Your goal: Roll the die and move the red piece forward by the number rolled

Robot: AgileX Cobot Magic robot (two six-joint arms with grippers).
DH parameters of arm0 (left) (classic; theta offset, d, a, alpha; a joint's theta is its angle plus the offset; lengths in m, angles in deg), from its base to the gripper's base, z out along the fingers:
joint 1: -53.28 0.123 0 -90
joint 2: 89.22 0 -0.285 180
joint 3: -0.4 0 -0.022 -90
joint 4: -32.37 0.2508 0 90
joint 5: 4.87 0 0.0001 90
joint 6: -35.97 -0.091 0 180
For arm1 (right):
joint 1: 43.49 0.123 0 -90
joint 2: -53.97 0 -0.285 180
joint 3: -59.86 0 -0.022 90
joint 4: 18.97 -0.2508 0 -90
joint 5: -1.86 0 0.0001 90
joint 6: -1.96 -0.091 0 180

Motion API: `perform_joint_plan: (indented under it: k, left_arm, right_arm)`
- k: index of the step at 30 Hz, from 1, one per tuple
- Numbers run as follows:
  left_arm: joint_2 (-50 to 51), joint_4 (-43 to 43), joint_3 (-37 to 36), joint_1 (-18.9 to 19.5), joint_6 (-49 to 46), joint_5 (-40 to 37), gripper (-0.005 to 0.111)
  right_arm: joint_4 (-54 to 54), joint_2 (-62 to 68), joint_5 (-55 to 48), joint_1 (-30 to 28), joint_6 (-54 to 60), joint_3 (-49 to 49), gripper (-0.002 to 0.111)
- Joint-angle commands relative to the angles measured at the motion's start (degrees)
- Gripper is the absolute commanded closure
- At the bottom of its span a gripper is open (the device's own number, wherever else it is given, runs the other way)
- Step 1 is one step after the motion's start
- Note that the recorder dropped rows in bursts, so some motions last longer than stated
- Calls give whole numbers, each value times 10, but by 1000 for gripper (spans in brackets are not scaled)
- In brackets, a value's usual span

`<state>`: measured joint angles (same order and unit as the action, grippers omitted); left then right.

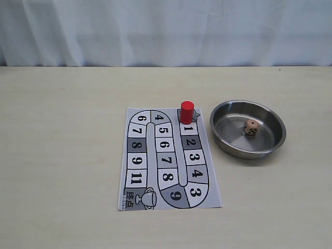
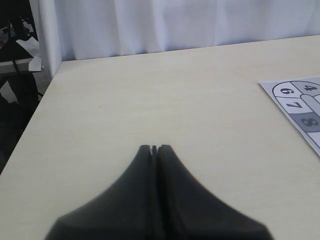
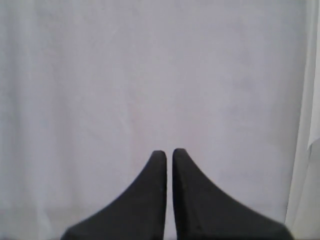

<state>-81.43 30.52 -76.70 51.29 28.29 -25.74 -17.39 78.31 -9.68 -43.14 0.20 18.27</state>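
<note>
The red piece (image 1: 187,112) stands upright at the start of the track on the paper game board (image 1: 167,158), just above square 1. The die (image 1: 251,127), a tan cube with black pips, rests inside the steel bowl (image 1: 248,148) to the right of the board. Neither gripper shows in the exterior view. In the left wrist view my left gripper (image 2: 154,148) is shut and empty above bare table, with a corner of the board (image 2: 300,102) off to one side. My right gripper (image 3: 169,152) is shut with a thin slit, empty, facing the white curtain.
A white curtain (image 1: 166,31) hangs behind the beige table (image 1: 62,155). In the left wrist view the table's edge and a cluttered area (image 2: 17,55) beyond it appear at one side.
</note>
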Motion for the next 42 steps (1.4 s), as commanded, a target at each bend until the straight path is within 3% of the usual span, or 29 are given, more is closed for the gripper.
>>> perform_joint_plan:
  k: [1, 10, 18, 27, 29, 36, 42]
  left_arm:
    - [0, -4, -1, 0, 2, 6, 107]
    - [0, -4, -1, 0, 2, 6, 107]
    - [0, -4, -1, 0, 2, 6, 107]
    - [0, -4, -1, 0, 2, 6, 107]
    - [0, -4, -1, 0, 2, 6, 107]
    - [0, -4, -1, 0, 2, 6, 107]
    - [0, -4, -1, 0, 2, 6, 107]
  right_arm:
    - [11, 98, -44, -2, 18, 51, 104]
    - [5, 274, -68, -2, 18, 90, 104]
    - [5, 415, -26, -2, 18, 93, 104]
    - [3, 543, -166, -2, 21, 192, 104]
    - [-16, 568, -161, -2, 34, 203, 98]
    - [-125, 659, -137, -2, 131, 222, 58]
    - [-136, 738, -129, -2, 135, 247, 50]
